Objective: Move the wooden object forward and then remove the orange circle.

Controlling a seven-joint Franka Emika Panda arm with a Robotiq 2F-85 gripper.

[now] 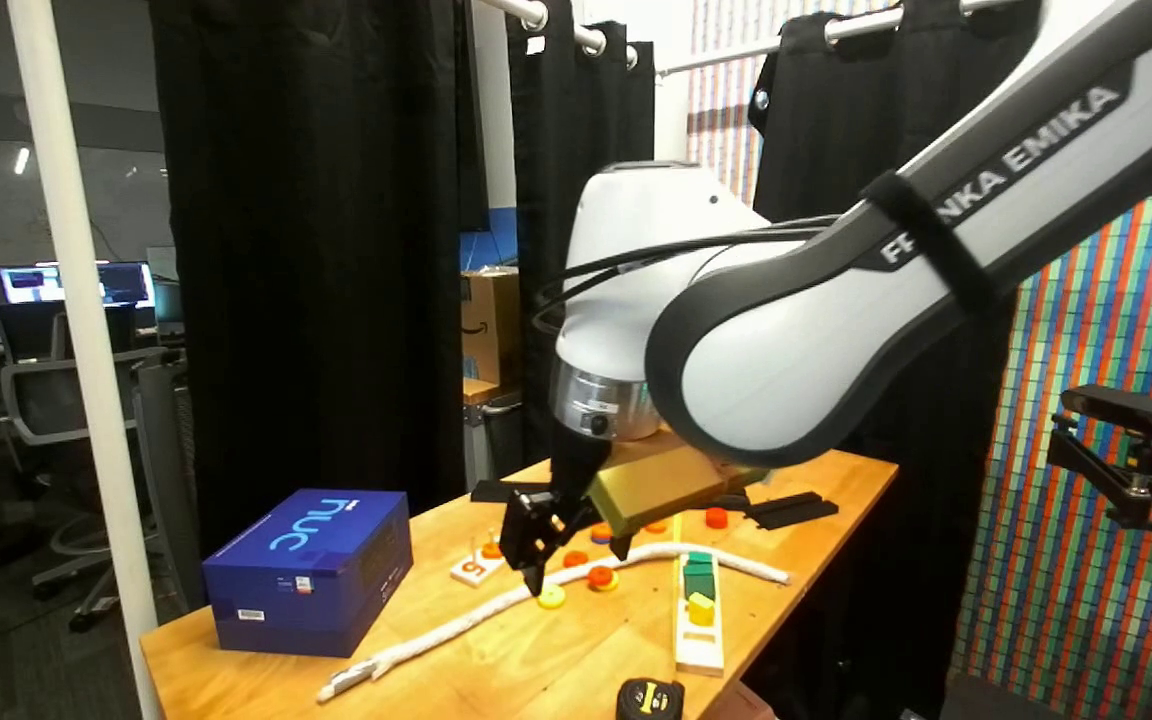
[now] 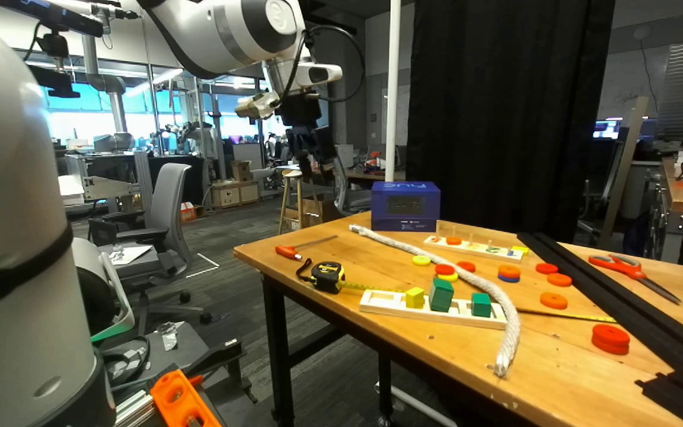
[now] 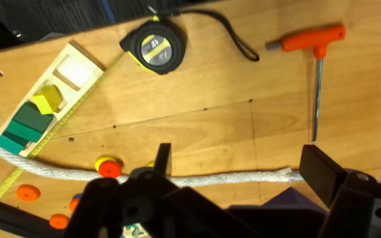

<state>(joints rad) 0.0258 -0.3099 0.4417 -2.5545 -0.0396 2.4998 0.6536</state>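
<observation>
Clearly spread wide at the claw (image 3: 238, 162), gripping nothing, probably to straddle something narrow. Then, past a coarsely woven, curving white rope (image 3: 217, 179), on to the wooden object (image 2: 475, 251), slim and pale, flat on the table (image 2: 377, 261), with numeral-like shapes (image 1: 474, 570) and upright pegs (image 2: 471, 239), probably for centring the smooth orange circle (image 2: 453, 241) threaded on one, near the blue box (image 2: 405, 206).

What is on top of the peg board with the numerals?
An orange ring sits on the peg board, with bare upright pegs beside it. The board's surface beneath the ring is covered and cannot be seen.
</observation>
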